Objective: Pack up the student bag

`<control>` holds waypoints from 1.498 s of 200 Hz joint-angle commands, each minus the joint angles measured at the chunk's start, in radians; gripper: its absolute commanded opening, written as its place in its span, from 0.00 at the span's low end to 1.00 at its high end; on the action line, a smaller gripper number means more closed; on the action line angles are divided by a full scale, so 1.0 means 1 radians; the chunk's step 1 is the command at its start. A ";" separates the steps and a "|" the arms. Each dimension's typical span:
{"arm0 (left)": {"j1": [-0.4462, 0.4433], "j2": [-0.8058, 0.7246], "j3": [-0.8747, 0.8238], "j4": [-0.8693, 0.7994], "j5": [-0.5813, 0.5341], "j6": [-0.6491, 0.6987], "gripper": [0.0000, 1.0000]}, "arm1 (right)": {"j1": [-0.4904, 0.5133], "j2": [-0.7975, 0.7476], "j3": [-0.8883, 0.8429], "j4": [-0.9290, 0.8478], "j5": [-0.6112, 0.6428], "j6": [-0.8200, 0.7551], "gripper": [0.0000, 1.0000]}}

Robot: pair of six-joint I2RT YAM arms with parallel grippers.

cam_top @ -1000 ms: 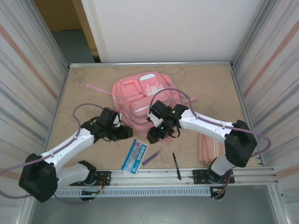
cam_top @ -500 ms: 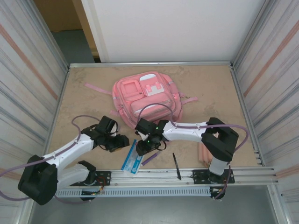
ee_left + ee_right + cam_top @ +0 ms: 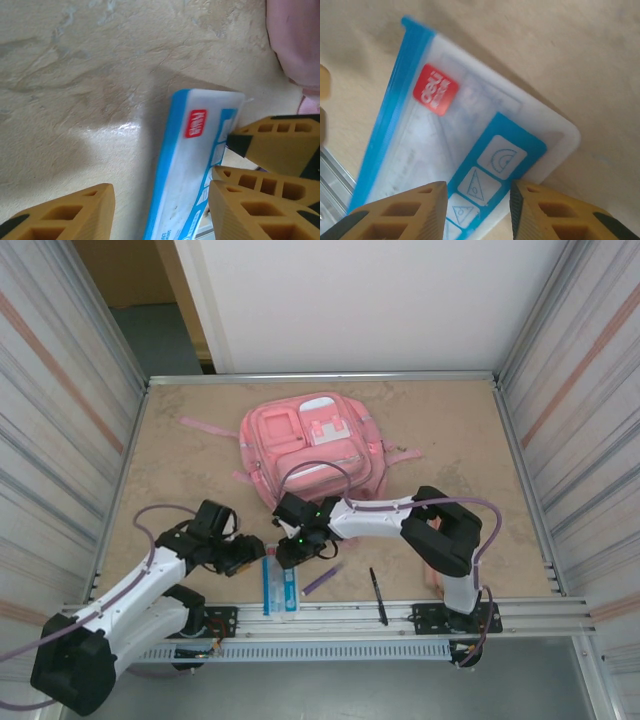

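The right claw (image 3: 477, 189) has jaws half-closed about the edge of a blue-trimmed packet (image 3: 470, 125); whether it grips, I cannot tell. The left claw (image 3: 161, 194) gapes beside it. Beyond both, the student bag (image 3: 315, 445) lies on the tabletop (image 3: 180, 480).

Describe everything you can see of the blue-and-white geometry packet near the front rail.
The packet is a flat, clear plastic sleeve with a blue edge strip, a red brand label and a blue panel of protractor and triangle icons. It lies flat on the table, its near end reaching the front rail. The right hand straddles its far end, one fingertip at its edge. The left hand sits open beside it.
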 commanded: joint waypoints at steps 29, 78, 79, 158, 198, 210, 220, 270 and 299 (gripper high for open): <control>0.004 0.003 -0.067 0.056 0.106 -0.046 0.52 | 0.005 0.084 0.047 0.067 -0.044 -0.030 0.35; 0.005 0.016 -0.103 0.102 0.090 -0.086 0.50 | 0.004 0.074 0.008 0.076 -0.038 -0.027 0.34; 0.005 0.016 -0.104 0.102 0.090 -0.087 0.50 | 0.004 0.074 0.008 0.076 -0.038 -0.027 0.34; 0.006 -0.132 -0.116 -0.078 -0.006 -0.231 0.53 | 0.004 0.076 0.008 0.057 -0.014 -0.010 0.29; 0.001 -0.106 -0.188 0.173 0.090 -0.298 0.43 | 0.004 0.083 0.011 0.060 -0.043 -0.014 0.28; 0.001 -0.089 -0.166 0.171 0.067 -0.282 0.38 | 0.004 0.085 0.012 0.066 -0.057 -0.014 0.27; 0.001 -0.072 -0.148 0.183 0.058 -0.266 0.32 | 0.004 0.084 0.008 0.073 -0.066 -0.013 0.27; 0.001 -0.014 -0.088 0.235 0.076 -0.219 0.20 | 0.005 0.055 -0.016 0.100 -0.072 0.000 0.26; 0.001 -0.004 -0.068 0.224 0.070 -0.206 0.06 | 0.004 0.033 -0.037 0.131 -0.082 -0.005 0.34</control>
